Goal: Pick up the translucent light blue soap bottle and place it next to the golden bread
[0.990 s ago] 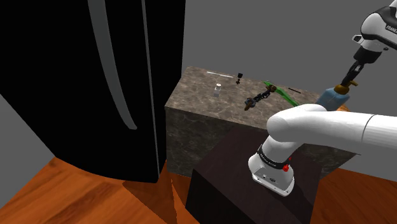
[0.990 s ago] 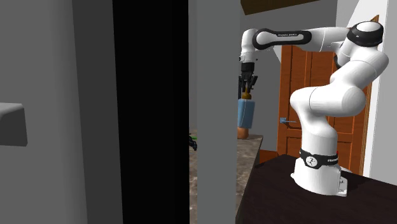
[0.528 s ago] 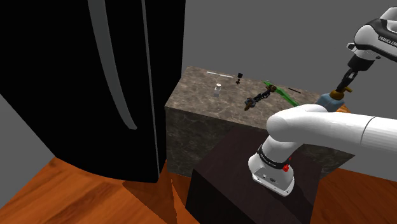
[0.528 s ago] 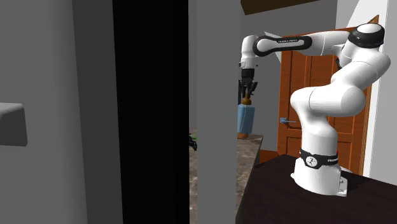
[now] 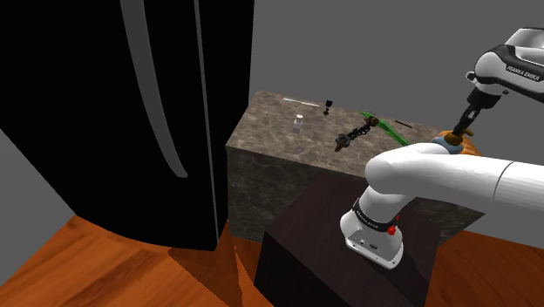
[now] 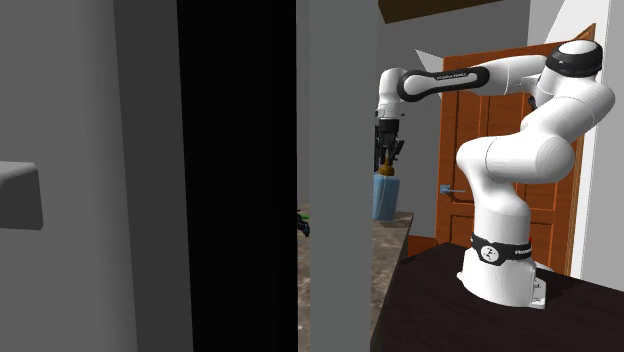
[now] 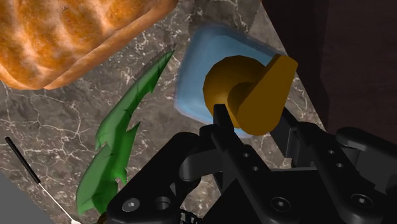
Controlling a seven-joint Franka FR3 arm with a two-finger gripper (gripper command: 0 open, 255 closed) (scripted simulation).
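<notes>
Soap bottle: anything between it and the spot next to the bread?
Nothing visible blocks it. In the wrist view the translucent light blue soap bottle is close beside the golden-brown bread loaf over the grey marbled counter. A green serrated leaf lies flat there, its tip reaching into the narrow gap between them.

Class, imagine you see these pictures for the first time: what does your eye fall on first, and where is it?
First the white arm, whose black gripper clasps the ochre pump of a light blue soap bottle. Close by the bottle, on the marbled counter, lie a golden bread and a green leaf. A big black fridge looms at the shoulder view's left.
</notes>
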